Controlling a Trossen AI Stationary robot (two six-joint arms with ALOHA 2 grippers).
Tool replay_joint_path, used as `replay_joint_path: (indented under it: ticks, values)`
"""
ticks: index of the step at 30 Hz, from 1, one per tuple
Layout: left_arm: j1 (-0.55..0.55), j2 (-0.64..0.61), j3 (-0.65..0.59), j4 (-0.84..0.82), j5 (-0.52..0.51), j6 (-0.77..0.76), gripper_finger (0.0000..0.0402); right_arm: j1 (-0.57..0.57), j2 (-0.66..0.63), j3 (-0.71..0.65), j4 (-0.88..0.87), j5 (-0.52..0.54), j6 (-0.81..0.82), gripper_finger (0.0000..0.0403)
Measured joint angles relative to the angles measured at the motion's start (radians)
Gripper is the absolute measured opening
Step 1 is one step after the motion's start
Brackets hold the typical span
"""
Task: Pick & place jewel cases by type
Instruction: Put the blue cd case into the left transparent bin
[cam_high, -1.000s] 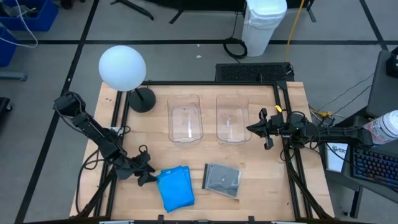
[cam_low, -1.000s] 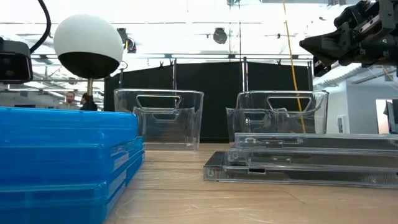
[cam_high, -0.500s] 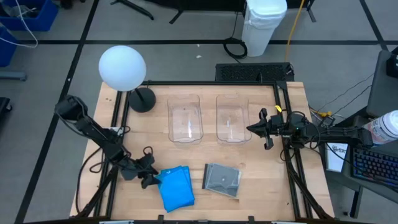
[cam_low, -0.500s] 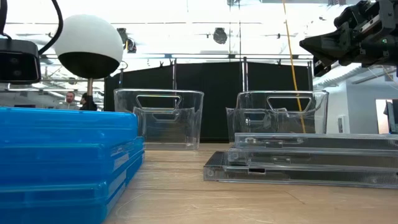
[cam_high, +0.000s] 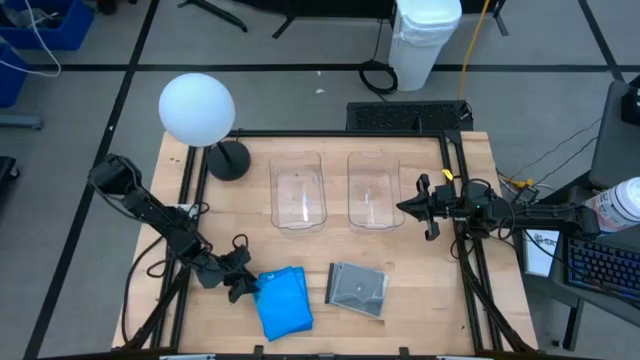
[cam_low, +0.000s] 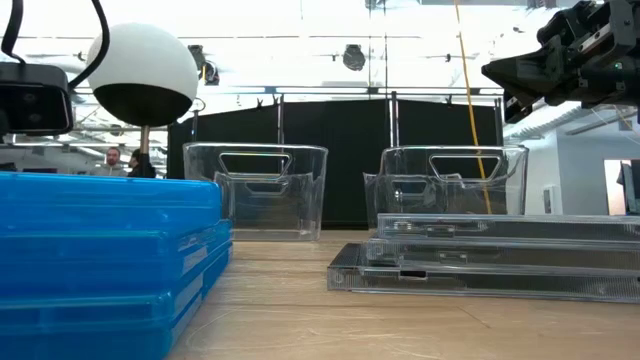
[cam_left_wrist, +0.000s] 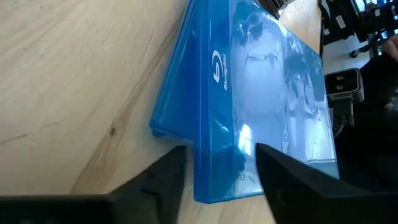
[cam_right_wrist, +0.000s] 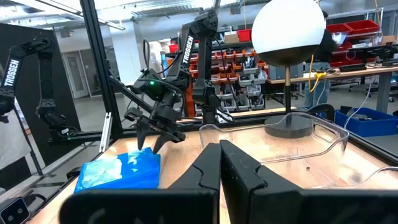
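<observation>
A stack of bright blue jewel cases (cam_high: 285, 302) lies on the wooden table near its front edge, left of centre. A stack of grey see-through jewel cases (cam_high: 357, 288) lies just to its right. My left gripper (cam_high: 247, 283) stands at the blue stack's left side. In the left wrist view it (cam_left_wrist: 217, 167) is open, with a finger on either side of a corner of the top blue case (cam_left_wrist: 261, 93). My right gripper (cam_high: 405, 208) is shut and hovers beside the right tub. My left gripper comes slanting down from the table's left, and its fingers (cam_left_wrist: 171, 177) straddle the far left corner (cam_left_wrist: 217, 180) of the top blue case. That case lies flat on the stack. Whether either finger touches it I cannot tell.
Two clear deep tubs (cam_high: 298, 190) (cam_high: 373, 188) stand side by side at the table's middle back. A white globe lamp (cam_high: 197, 108) on a dark base stands at the far left corner. Black frame rails run along the table's left and right edges.
My left gripper has edged a little toward the table's right, up to the blue stack's left side. The cases have not moved.
</observation>
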Motion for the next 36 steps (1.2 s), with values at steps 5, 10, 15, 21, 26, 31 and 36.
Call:
replay_joint_path:
  ticks: [5, 10, 15, 21, 26, 31, 36]
  values:
    - [0.0, -0.001, 0.0, 0.011, 0.001, 0.013, 0.0096, 0.0, 0.0, 0.0, 0.0, 0.0, 0.0, 0.0]
    - [0.0, -0.003, 0.002, 0.037, 0.02, 0.031, 0.005, 0.0, 0.0, 0.0, 0.0, 0.0, 0.0, 0.0]
    - [0.0, -0.003, 0.002, 0.069, 0.025, 0.058, 0.0059, 0.0, 0.0, 0.0, 0.0, 0.0, 0.0, 0.0]
    - [0.0, -0.024, 0.001, 0.127, 0.048, 0.131, 0.0045, 0.0, 0.0, 0.0, 0.0, 0.0, 0.0, 0.0]
    - [0.0, -0.087, 0.001, 0.123, 0.06, 0.201, 0.0045, 0.0, 0.0, 0.0, 0.0, 0.0, 0.0, 0.0]
    - [0.0, -0.17, 0.001, 0.09, 0.054, 0.242, 0.0045, 0.0, 0.0, 0.0, 0.0, 0.0, 0.0, 0.0]
    - [0.009, -0.269, 0.029, -0.039, 0.04, 0.284, 0.0045, 0.0, 0.0, 0.0, 0.0, 0.0, 0.0, 0.0]
